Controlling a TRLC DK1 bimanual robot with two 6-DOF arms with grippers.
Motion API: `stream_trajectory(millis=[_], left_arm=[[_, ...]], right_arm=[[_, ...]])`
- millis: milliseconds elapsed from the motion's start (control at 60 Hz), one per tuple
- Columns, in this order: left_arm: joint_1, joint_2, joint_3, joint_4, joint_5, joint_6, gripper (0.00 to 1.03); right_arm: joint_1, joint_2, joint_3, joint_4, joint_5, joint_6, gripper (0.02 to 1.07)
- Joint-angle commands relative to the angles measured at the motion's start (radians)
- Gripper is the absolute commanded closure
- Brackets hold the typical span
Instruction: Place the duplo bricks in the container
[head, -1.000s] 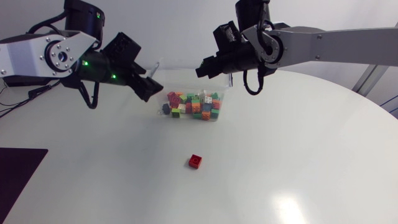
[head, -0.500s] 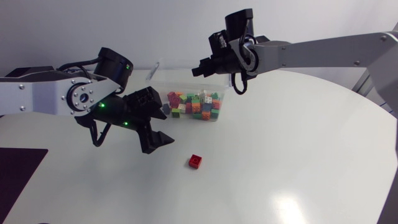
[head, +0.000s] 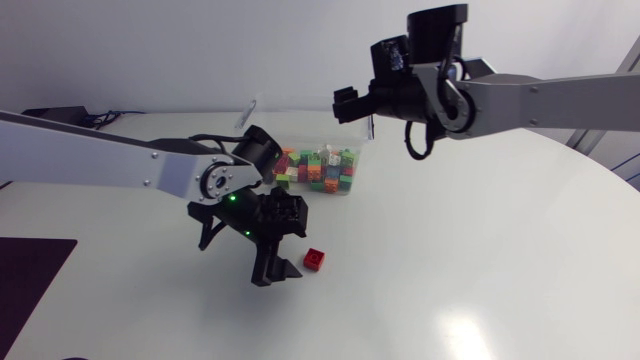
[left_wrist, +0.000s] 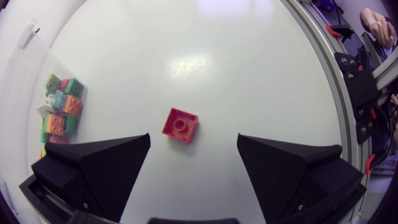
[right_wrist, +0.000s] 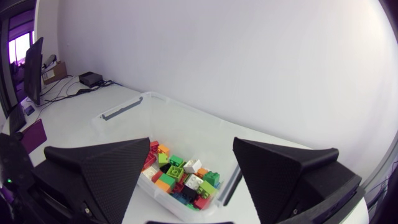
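A single red duplo brick (head: 315, 259) lies on the white table, in front of the clear container (head: 355, 180). The container holds several bricks (head: 315, 170) of mixed colours. My left gripper (head: 280, 268) hangs open just left of the red brick. In the left wrist view the red brick (left_wrist: 180, 124) lies studs down, just ahead of the gap between the open gripper's (left_wrist: 193, 163) fingers, untouched. My right gripper (head: 345, 103) hovers above the container's far edge. In the right wrist view this gripper (right_wrist: 186, 183) is open and holds nothing, with the container (right_wrist: 186, 127) below it.
The container (left_wrist: 25, 74) stands beside the left gripper, close to its left finger. A dark mat (head: 25, 280) lies at the table's left edge. The round table (head: 480, 260) has bare white surface to the right and in front of the red brick.
My left arm has swung from beside the container down toward the red brick and now hangs next to it. My right arm has shifted slightly right above the container's far edge.
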Motion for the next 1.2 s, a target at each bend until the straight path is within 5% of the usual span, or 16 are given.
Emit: stream_trajectory(millis=[0, 333, 583, 717, 783, 867, 1183], left_arm=[[-0.017, 0.071, 0.081, -0.031, -0.015, 0.068, 0.07], [-0.043, 0.254, 0.271, -0.188, -0.111, 0.137, 0.12], [-0.066, 0.294, 0.317, -0.197, -0.151, 0.142, 0.21], [-0.077, 0.311, 0.330, -0.200, -0.162, 0.142, 0.35], [-0.079, 0.317, 0.333, -0.200, -0.167, 0.140, 0.50], [-0.091, 0.312, 0.325, -0.200, -0.170, 0.140, 0.90], [-0.070, 0.170, 0.305, -0.257, -0.171, 0.071, 0.93]], right_arm=[[-0.013, -0.092, -0.112, 0.018, 0.000, 0.018, 0.07], [-0.113, -0.442, -0.414, -0.045, -0.095, 0.018, 0.07], [-0.180, -0.608, -0.550, -0.087, -0.152, 0.018, 0.07], [-0.222, -0.692, -0.601, -0.119, -0.177, 0.018, 0.07], [-0.246, -0.738, -0.623, -0.140, -0.195, 0.018, 0.07], [-0.266, -0.798, -0.649, -0.168, -0.197, 0.016, 0.07], [-0.375, -1.022, -0.730, -0.252, -0.207, 0.016, 0.07]])
